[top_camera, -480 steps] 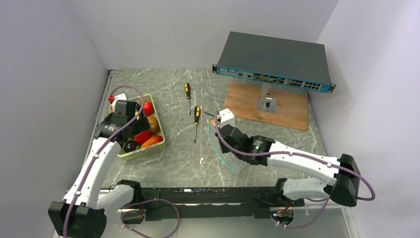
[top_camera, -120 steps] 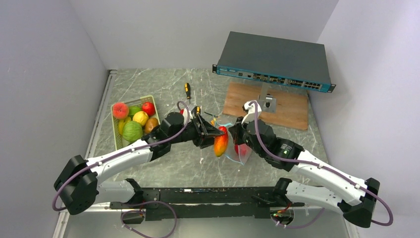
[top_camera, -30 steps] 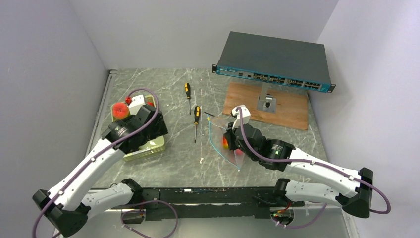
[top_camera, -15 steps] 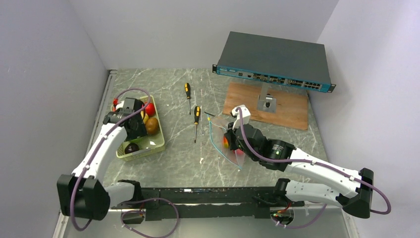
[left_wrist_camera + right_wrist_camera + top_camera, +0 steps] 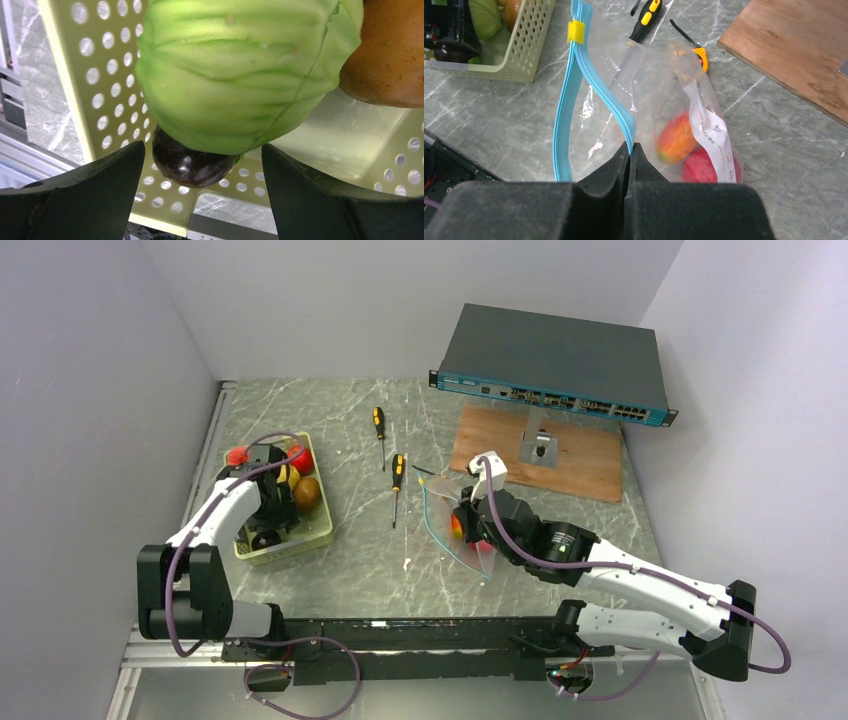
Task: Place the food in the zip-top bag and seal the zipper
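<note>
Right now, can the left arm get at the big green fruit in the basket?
Probably yes: the left arm has its jaws open, the green fruit lies just beyond their tips, and nothing covers it.

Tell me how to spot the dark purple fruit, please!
Look at the pale green tray with holes on the left side of the table. At its near end, tucked under the big ribbed green fruit, sits the dark purple fruit. It is the only nearly black one; the brown fruit beside is much lighter.

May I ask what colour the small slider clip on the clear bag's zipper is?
The slider clip is yellow, clearest in right wrist view.
</note>
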`<state>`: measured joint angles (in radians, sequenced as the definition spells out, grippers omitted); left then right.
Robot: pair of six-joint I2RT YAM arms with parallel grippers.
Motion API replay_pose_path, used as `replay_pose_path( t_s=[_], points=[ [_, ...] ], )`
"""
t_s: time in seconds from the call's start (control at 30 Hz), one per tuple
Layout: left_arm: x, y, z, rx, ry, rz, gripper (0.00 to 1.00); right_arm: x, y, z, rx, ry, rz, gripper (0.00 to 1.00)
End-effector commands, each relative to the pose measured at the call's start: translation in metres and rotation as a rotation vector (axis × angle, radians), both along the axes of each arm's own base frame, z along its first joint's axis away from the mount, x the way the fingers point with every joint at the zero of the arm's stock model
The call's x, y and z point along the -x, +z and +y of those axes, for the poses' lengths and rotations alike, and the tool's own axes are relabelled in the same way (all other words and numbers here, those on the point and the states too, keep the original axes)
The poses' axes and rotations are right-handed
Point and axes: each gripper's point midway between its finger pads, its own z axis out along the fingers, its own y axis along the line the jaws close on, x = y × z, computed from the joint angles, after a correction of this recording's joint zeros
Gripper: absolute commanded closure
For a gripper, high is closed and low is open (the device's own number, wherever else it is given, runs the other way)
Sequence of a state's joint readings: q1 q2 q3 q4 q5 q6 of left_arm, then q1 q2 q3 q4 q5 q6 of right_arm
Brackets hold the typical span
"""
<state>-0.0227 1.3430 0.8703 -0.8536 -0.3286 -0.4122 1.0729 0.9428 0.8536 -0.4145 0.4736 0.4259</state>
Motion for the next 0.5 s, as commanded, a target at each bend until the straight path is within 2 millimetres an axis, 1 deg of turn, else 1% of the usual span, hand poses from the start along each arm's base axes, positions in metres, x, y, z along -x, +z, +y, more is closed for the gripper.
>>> replay_pose_path(
  t_s=[0.0,0.1,0.27,0.33,0.47],
  points=[
    [-0.0018,-0.0103,-0.0066,0.05,-0.001,0.017,0.09,-0.0033,0.0152,0.0016,-0.04,-0.002,-0.037,1.0],
    [0.0005,-0.0148,-0.0072,0.053,0.005,0.043,0.12,-0.0027,0.0152,0.0015,-0.042,0.0,-0.037,1.0],
    [0.0,-0.0153,-0.0071,0.052,0.006,0.043,0.25,-0.0021,0.0164,0.0005,-0.048,0.001,-0.041,1.0],
    [-0.0002,-0.0148,-0.007,0.052,0.004,0.041,0.31,-0.0019,0.0166,0.0003,-0.049,0.002,-0.041,1.0],
    [0.0003,-0.0089,-0.0025,0.027,0.018,0.028,0.43,-0.0017,0.0169,-0.0001,-0.048,0.003,-0.043,1.0]
  ],
)
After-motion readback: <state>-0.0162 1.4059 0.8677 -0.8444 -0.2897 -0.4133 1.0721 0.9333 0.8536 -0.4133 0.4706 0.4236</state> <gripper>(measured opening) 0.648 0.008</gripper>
